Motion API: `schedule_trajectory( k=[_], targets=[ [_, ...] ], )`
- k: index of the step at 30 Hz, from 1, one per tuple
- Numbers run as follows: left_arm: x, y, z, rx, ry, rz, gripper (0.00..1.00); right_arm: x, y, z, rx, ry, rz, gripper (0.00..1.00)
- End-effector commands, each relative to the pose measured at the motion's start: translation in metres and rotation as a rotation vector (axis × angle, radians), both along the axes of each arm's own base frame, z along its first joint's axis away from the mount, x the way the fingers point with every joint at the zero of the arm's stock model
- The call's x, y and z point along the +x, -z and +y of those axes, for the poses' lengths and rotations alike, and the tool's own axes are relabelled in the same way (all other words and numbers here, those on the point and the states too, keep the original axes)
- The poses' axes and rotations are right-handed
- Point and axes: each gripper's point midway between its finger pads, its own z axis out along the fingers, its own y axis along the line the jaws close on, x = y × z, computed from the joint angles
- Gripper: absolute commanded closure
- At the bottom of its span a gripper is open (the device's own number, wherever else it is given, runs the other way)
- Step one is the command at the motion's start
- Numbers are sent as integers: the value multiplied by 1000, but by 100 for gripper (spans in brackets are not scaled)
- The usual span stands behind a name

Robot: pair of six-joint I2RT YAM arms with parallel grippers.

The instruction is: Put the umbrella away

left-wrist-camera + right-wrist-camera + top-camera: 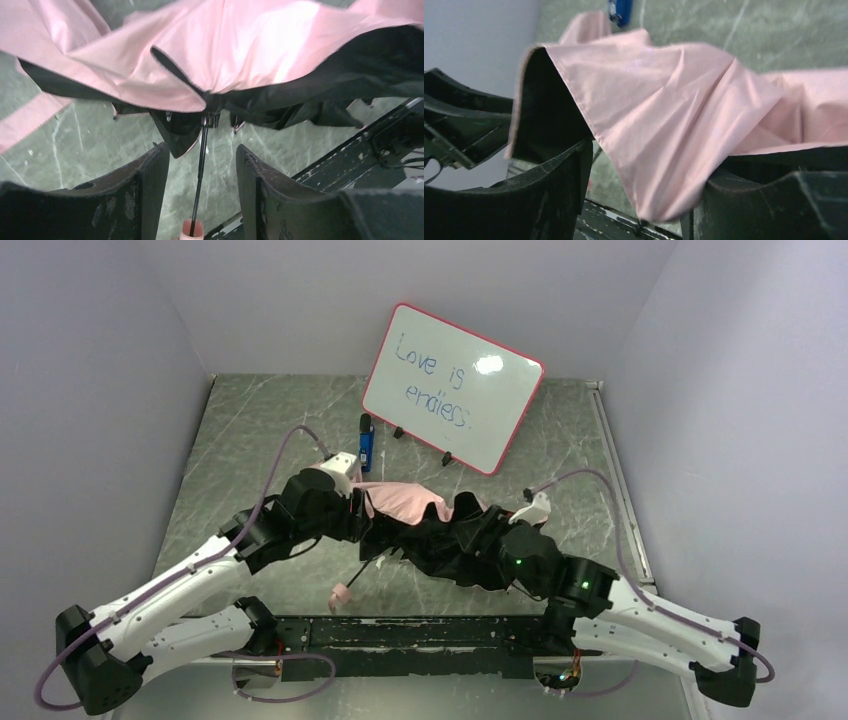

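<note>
The left gripper [201, 147] sits closest to its own camera, in front of the whiteboard [455, 390] and to its left. Its fingers [145, 190] stand apart, and the slim black shaft [200, 170] runs down the gap between them without touching either one. The umbrella [405, 502] lies half collapsed on the marble-patterned table [260, 440], just in front of the whiteboard. Its pale pink canopy is bunched over black ribs and lining, and its small pink handle [340, 593] points further away from the board, towards the arm bases. The right gripper [646, 165], in front of the board and to its right, also has its fingers apart. Canopy fabric sags into the gap and drapes over one finger, but nothing is pinched. From here, closing on loose cloth rather than the shaft or a rib would probably only stretch or tear the thin fabric. The thin shaft could roll out of a poorly centred pinch. Dragging the bundle could knock the blue marker [366, 443] or the whiteboard's props. In blue handwriting the board reads "Love is" above a word that looks like "endless". The marker's label is too small to read.
</note>
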Motion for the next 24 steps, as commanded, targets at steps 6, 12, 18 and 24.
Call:
schedule_trajectory(
  k=[6,12,18,24],
  targets=[
    [43,-101,-3,2,-23,-270,43,7,-107,-37,-114,13,-223,38],
    [87,-120,-8,39,-69,-323,44,17,-117,-25,-244,-22,-232,39],
    [140,-87,23,99,-168,-225,52,41,-103,-29,-435,90,-168,45],
    [183,-59,63,263,-321,-173,59,85,-61,-39,-579,120,-36,49]
  ],
)
